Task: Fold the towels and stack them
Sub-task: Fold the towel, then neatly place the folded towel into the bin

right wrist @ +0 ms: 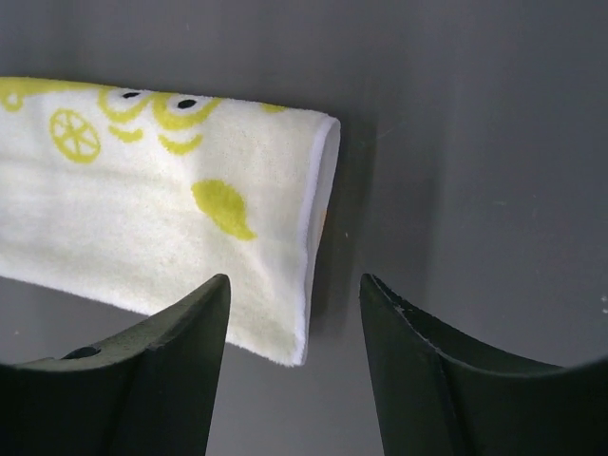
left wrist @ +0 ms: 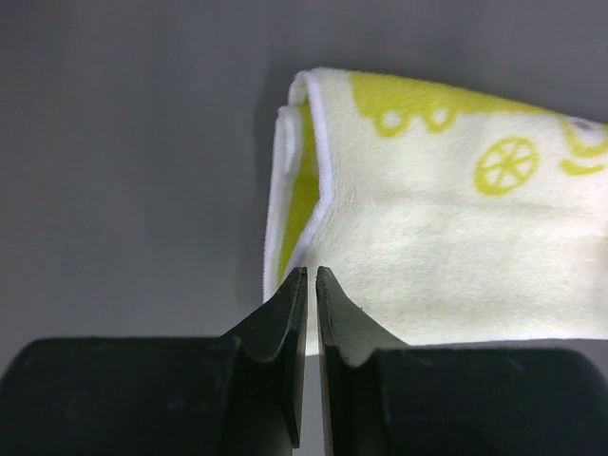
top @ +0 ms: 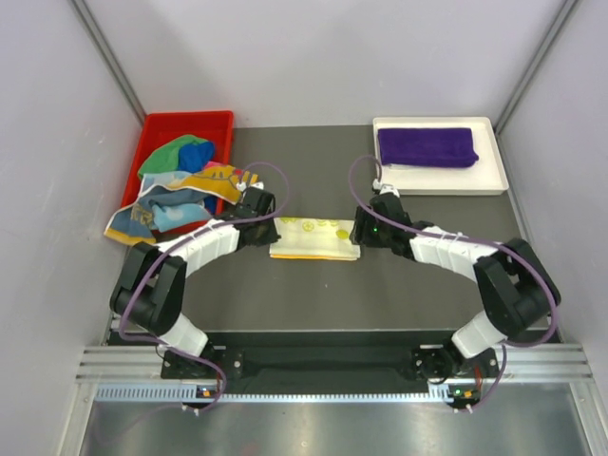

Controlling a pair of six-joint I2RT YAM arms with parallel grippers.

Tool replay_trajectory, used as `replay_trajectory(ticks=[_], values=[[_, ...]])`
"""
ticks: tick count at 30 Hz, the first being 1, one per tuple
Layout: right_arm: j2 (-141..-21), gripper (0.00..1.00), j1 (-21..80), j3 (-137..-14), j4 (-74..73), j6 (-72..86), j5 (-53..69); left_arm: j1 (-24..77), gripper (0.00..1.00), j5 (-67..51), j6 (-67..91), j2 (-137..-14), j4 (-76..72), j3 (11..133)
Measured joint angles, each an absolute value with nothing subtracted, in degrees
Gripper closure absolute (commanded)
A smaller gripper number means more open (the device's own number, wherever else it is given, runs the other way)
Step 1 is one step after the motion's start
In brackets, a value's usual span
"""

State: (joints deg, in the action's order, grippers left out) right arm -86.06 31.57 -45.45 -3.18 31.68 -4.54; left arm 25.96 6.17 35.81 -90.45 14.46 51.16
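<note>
Top external view: a pale yellow terry towel with lime-green prints (top: 315,237) lies folded into a long narrow strip at the middle of the dark grey counter (top: 313,304), between the left pincer (top: 259,218) and the right pincer (top: 367,228), one at each end of it. A plain deep purple towel (top: 426,147) is already folded and lies in the shallow white tray (top: 486,182) at the far right. A heap of crumpled multicoloured towels (top: 176,185) spills from the red plastic bin (top: 157,123) at the far left. By my reading, one towel is finished, the yellow one is part-folded and not yet stacked, and the heap has not been started.

Left wrist view: the left pincer (left wrist: 311,273) is narrow, only a thin slit between its jaws, and holds nothing. Its tips sit at the layered, white-hemmed end of the yellow towel (left wrist: 427,247).

Right wrist view: the right pincer (right wrist: 294,277) stands wide and empty, straddling the near corner of the towel (right wrist: 142,209). That end of the towel is a layered, white-hemmed edge too.
</note>
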Motion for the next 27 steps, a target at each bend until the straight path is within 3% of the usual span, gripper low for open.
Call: replay_trajectory(ticks=[12,15,19,22,27], values=[[-98.6,0.46,34.5,-52.9,-3.0,32.8,-7.3,26.1,0.86,2.6,34.4,-85.4,17.4,54.7],[-100.8,0.56,36.8,-55.4,-3.4,33.0,-9.5,26.1,0.86,2.3,34.3,-84.1,18.3,54.8],[-102.4,0.93,38.9,-56.8,-4.2,33.4,-12.1,26.1,0.85,2.1,34.1,-82.6,19.5,55.3],[-102.5,1.0,39.4,-57.2,-5.5,33.7,-13.5,26.1,0.86,2.2,33.5,-80.8,20.7,55.5],[-104.5,1.0,39.7,-63.3,-13.5,29.4,-18.5,26.1,0.86,2.2,32.6,-77.9,22.3,57.1]])
